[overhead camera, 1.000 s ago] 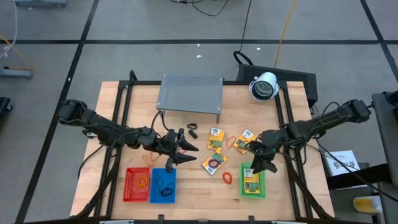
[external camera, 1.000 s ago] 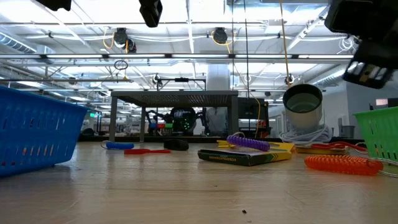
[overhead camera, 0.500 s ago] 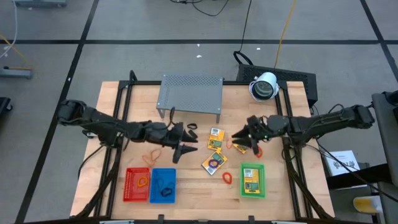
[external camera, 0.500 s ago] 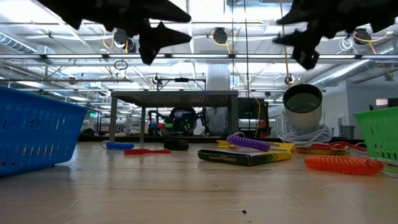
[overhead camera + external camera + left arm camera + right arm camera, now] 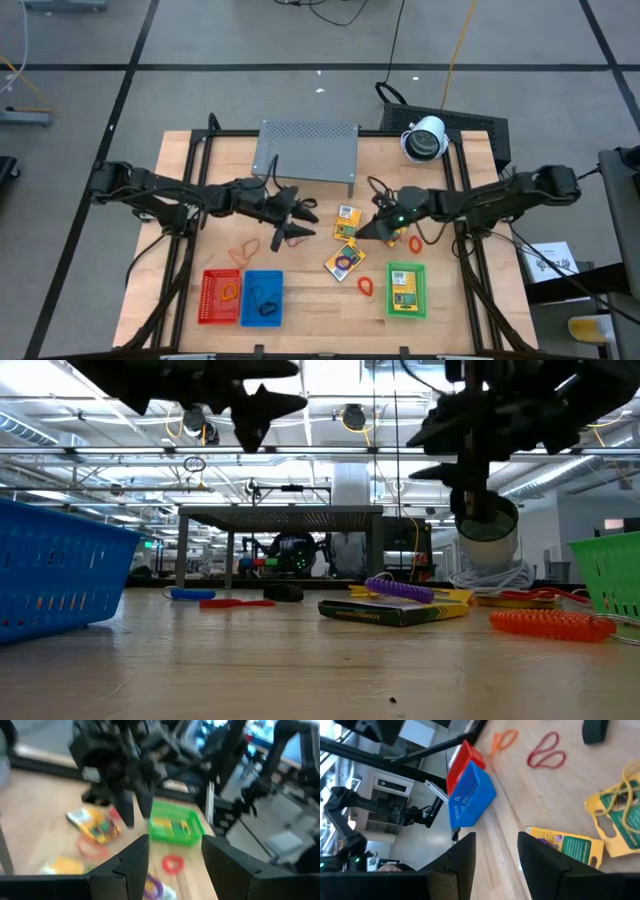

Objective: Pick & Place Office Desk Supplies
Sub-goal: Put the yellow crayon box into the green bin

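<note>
Jaws on the left gripper (image 5: 292, 222) stand parted and empty above the surface (image 5: 300, 290), near the small black clips (image 5: 309, 210); those on the right gripper (image 5: 372, 228) are also apart, holding nothing, over the yellow packets (image 5: 346, 222). Sorting looks partly done: the green basket (image 5: 406, 290) holds one packet, the red basket (image 5: 220, 297) an orange band, the blue basket (image 5: 263, 298) a dark item. Several packets, clips and rubber-band loops (image 5: 365, 285) remain loose.
</note>
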